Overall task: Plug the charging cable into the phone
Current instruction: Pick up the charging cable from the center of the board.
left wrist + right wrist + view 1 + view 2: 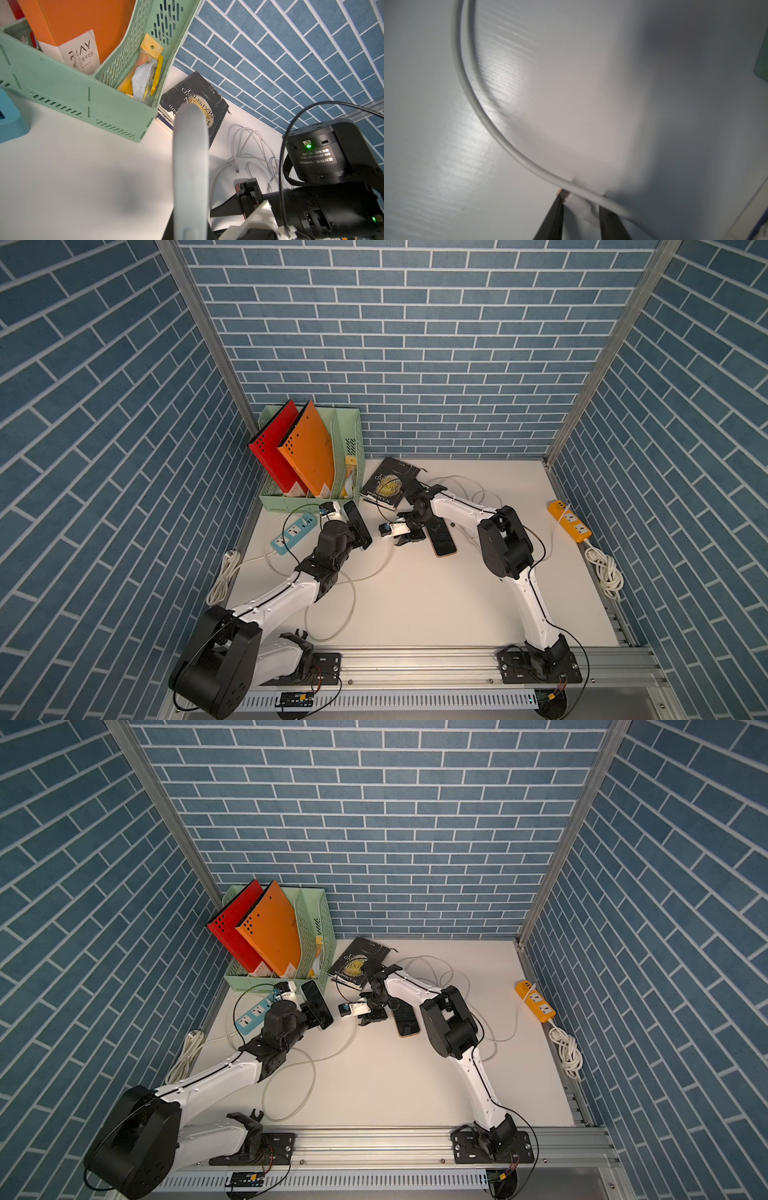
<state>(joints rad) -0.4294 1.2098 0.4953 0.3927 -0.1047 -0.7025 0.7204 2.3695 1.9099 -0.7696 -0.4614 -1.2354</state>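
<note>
the phone (191, 166) blurs to a grey strip hiding part of the book (216, 104), and the cable plug (581, 205) is blurred.

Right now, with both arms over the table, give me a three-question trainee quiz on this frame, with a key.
1. True or false: the left gripper is shut on a phone.
2. What sits between the jaws of the right gripper? A) book B) cable plug C) orange strip
3. How many phones are in view?

Key: 1 true. 2 B. 3 two: the held one and a second phone lying flat on the table by the right arm.
</note>
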